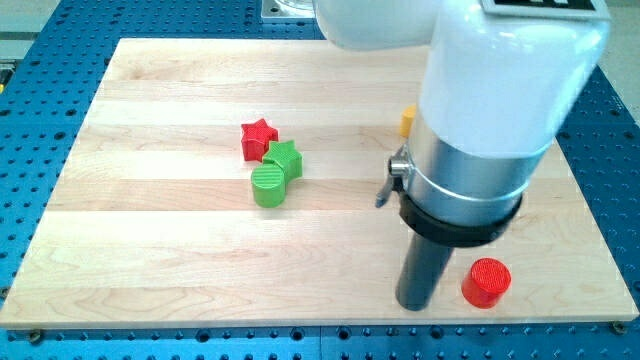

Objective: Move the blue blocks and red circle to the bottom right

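The red circle [487, 282] lies near the board's bottom right corner. My tip [415, 305] touches down just to its left, with a small gap between them. No blue block shows in this view; the arm's large white and silver body [480, 120] covers much of the board's right side and may hide some blocks.
A red star [258, 138], a green star [285, 157] and a green circle [268, 187] cluster together left of centre. A yellow block [408, 121] peeks out from behind the arm. The wooden board [150, 250] sits on a blue perforated table [40, 130].
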You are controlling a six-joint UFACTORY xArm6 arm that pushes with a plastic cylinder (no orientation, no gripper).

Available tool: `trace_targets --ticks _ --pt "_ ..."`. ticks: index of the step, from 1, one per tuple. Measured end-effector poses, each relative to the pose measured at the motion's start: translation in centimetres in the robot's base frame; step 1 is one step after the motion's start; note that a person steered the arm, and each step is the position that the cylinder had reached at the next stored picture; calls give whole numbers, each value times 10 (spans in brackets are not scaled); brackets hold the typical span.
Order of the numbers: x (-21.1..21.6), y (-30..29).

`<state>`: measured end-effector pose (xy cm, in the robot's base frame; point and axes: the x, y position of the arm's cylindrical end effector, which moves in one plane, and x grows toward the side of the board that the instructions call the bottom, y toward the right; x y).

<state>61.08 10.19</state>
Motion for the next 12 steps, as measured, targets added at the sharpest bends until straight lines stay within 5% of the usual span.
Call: trace_targets --ticks 2,4,6,7,9,10,12 --pt "5 87" --pt "-18 6" --pt "-102 -70" --pt "-150 -43" --pt "-110 120" --pt "-105 109" --pt "-159 107"
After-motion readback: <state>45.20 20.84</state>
